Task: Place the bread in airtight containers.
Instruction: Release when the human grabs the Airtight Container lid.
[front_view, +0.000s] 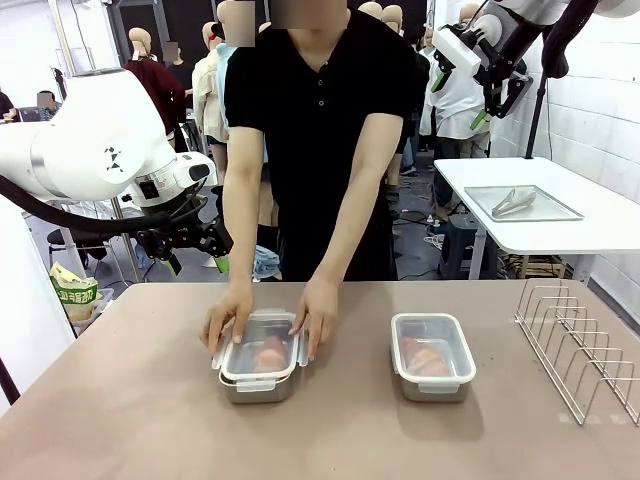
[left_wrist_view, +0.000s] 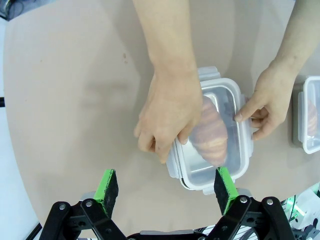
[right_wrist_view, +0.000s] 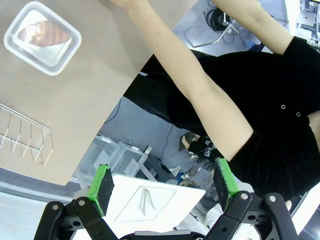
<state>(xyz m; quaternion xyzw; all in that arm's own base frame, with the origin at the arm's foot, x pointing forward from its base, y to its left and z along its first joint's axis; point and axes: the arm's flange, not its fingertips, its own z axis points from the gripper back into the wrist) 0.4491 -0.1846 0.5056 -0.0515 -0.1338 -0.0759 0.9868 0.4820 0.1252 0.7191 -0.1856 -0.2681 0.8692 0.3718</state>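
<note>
Two airtight containers stand on the tan table. The left container (front_view: 258, 362) (left_wrist_view: 212, 135) holds one bread roll (front_view: 268, 352) (left_wrist_view: 212, 131) under its clear lid, and the person's two hands (front_view: 230, 318) press on that lid's edges. The right container (front_view: 432, 356) (right_wrist_view: 42, 37) is lidded with another bread roll (front_view: 425, 357) (right_wrist_view: 44, 32) inside. My left gripper (front_view: 198, 260) (left_wrist_view: 165, 187) hovers open and empty above the table's left side, near the person's hands. My right gripper (front_view: 500, 100) (right_wrist_view: 162, 185) is raised high at the far right, open and empty.
A wire rack (front_view: 580, 345) (right_wrist_view: 25, 135) stands at the table's right side. Behind it is a white side table (front_view: 600, 225) with a metal tray (front_view: 522, 204) and tongs. The person stands at the far edge, both arms reaching over the table's middle.
</note>
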